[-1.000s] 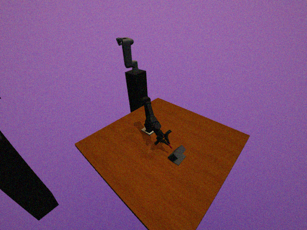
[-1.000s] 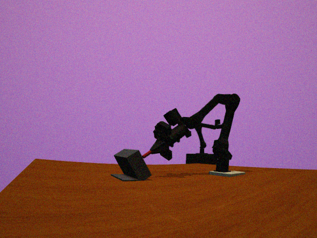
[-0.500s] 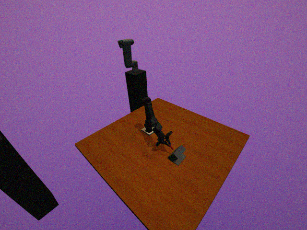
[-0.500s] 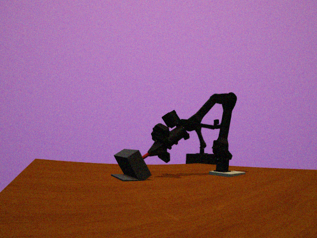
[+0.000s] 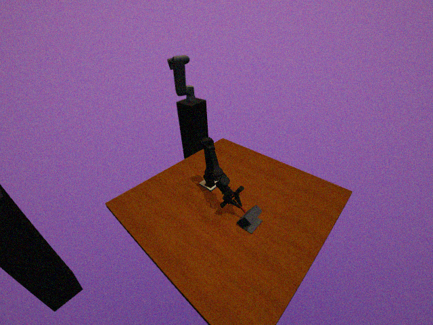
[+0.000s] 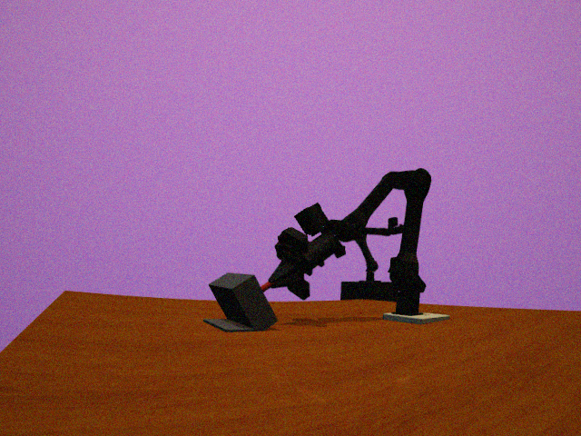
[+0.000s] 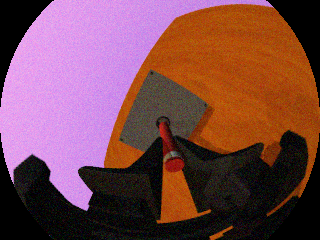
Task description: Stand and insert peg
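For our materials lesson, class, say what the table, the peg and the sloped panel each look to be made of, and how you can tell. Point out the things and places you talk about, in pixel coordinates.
Table [image 5: 223, 258] [image 6: 300, 375] [image 7: 250, 60]: wood or wood-look, going by its orange-brown streaked grain.
Peg [image 5: 243, 209] [image 6: 266, 285] [image 7: 165, 136]: perhaps painted wood or plastic; smooth, even red.
Sloped panel [image 5: 252, 214] [image 6: 255, 300] [image 7: 175, 97]: plain grey, apparently matt; metal or plastic, unclear.

the peg [image 5: 243, 210] [image 6: 266, 285] [image 7: 167, 138] is red, with a white band toward its six o'clock end in the wrist view. the sloped panel [image 5: 252, 214] [image 6: 254, 302] [image 7: 160, 100] is plain grey. the table [image 5: 227, 262] [image 6: 305, 375] [image 7: 240, 65] is orange-brown with darker wood-grain streaks. the gripper [image 5: 240, 206] [image 6: 271, 282] [image 7: 167, 140] is black.
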`<action>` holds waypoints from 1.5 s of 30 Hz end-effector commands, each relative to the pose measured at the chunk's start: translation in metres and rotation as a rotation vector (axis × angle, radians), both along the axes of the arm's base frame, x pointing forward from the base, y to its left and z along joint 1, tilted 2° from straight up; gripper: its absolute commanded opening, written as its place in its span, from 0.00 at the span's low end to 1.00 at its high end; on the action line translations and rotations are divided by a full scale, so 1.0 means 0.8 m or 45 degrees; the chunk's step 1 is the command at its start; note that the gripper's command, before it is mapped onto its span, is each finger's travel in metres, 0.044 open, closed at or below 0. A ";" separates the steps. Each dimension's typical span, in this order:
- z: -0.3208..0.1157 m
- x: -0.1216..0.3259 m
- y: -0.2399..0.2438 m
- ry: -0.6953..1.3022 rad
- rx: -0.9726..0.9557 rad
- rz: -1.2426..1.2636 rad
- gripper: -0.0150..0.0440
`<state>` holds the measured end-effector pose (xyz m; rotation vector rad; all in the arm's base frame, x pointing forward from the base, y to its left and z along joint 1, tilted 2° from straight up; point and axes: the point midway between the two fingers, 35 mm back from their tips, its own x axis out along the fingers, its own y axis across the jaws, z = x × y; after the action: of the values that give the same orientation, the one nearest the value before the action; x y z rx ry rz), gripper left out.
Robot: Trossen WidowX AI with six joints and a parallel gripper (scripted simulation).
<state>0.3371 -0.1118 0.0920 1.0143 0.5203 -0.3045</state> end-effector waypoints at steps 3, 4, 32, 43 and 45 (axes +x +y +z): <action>0.000 0.000 0.000 0.000 0.000 0.001 0.25; 0.000 0.000 0.000 0.000 0.000 0.001 0.25; -0.005 0.013 -0.002 0.000 0.000 0.001 0.25; -0.010 0.021 -0.003 -0.001 0.000 0.001 0.25; -0.011 0.022 -0.003 -0.001 0.000 0.001 0.25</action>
<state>0.3524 -0.1131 0.0839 1.0127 0.5250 -0.2993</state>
